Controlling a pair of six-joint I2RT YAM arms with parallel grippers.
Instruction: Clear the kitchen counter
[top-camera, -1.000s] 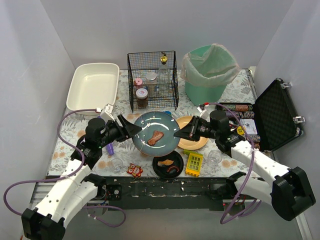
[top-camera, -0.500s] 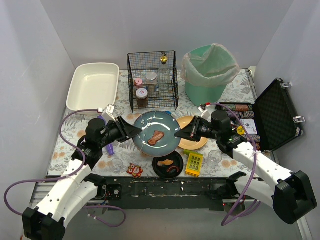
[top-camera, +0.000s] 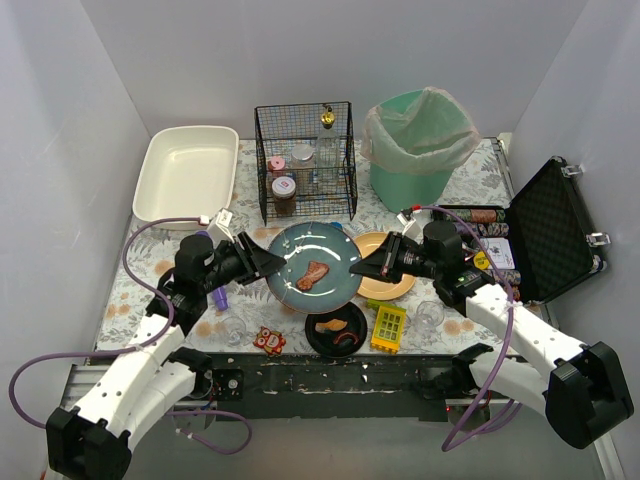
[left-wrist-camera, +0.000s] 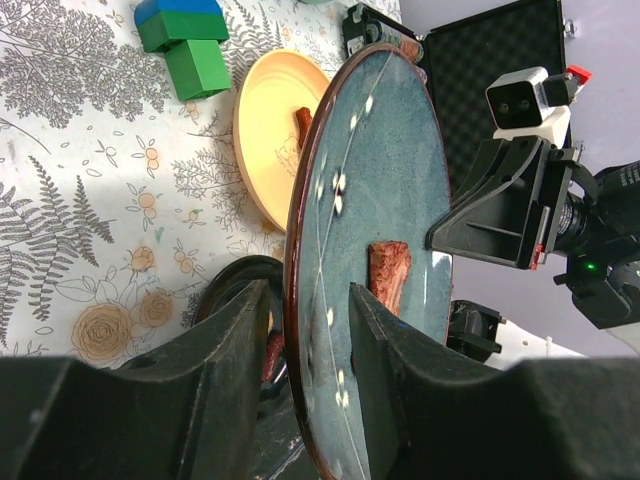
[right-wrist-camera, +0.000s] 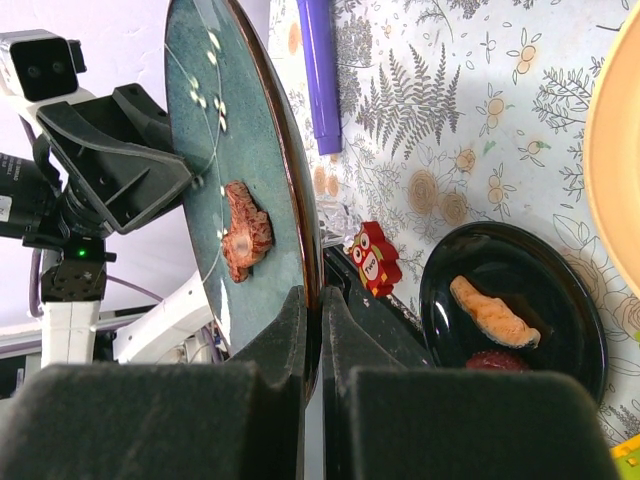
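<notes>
A blue-green plate (top-camera: 313, 262) with a brown piece of meat (top-camera: 314, 273) on it is held above the leaf-print kitchen counter (top-camera: 478, 172). My right gripper (top-camera: 362, 268) is shut on the plate's right rim; the wrist view shows the rim (right-wrist-camera: 225, 140) pinched between its jaws (right-wrist-camera: 313, 330). My left gripper (top-camera: 272, 260) is at the plate's left rim. In the left wrist view its jaws (left-wrist-camera: 308, 330) straddle the rim of the plate (left-wrist-camera: 380, 180) with a gap on the meat side, so it is open.
A white tub (top-camera: 186, 172) is back left, a wire cage (top-camera: 305, 160) with jars and a lined green bin (top-camera: 418, 140) behind, an open black case (top-camera: 548, 230) on the right. Under the plate lie a yellow plate (top-camera: 392, 285), black bowl (top-camera: 338, 330), yellow block (top-camera: 388, 327), red owl (top-camera: 268, 340) and purple marker (top-camera: 220, 297).
My left arm has shifted slightly right toward the plate. The plate and my right gripper have barely moved.
</notes>
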